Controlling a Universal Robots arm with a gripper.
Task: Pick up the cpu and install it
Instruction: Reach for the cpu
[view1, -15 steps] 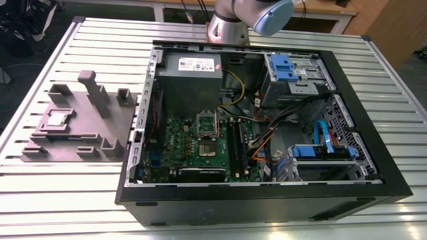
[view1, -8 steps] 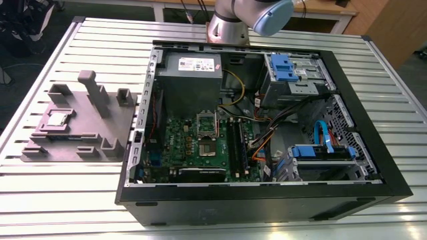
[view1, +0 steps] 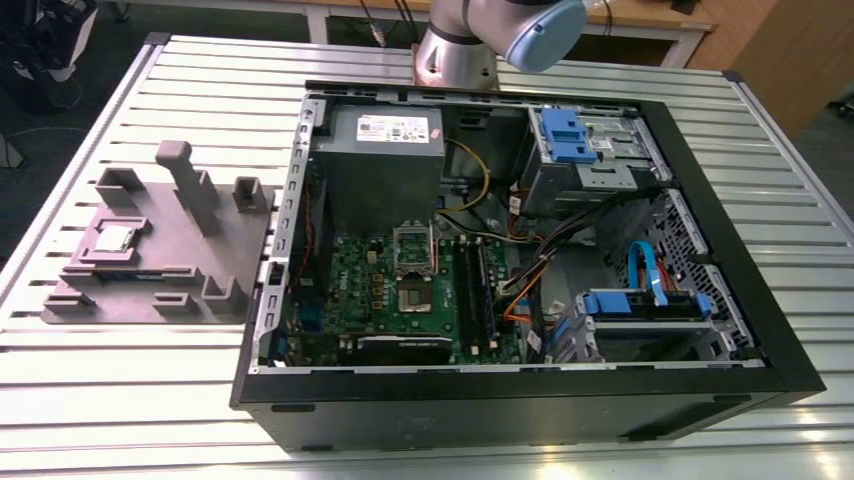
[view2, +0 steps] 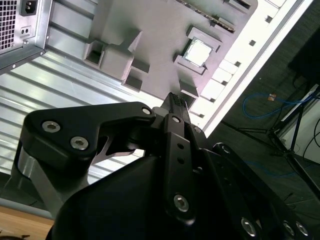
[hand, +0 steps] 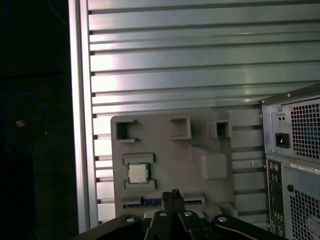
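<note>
A: Tool (hand: 173, 192) clenched, grasping nothing, well apart from the cpu (hand: 138, 173).
B: Cpu appearance, location?
A: Square, silver top, green rim; seated in a fixture plate (hand: 170, 155) recess. Open computer case (view1: 534, 250) beside the plate on the table (view1: 134, 400).

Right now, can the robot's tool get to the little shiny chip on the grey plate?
Probably yes. The cpu lies uncovered in its pocket on the grey fixture plate, with nothing lying over it. The tool hangs up above, apart from the chip, with open space between them.

Jaws together, arm (view1: 461, 50) aloft.
</note>
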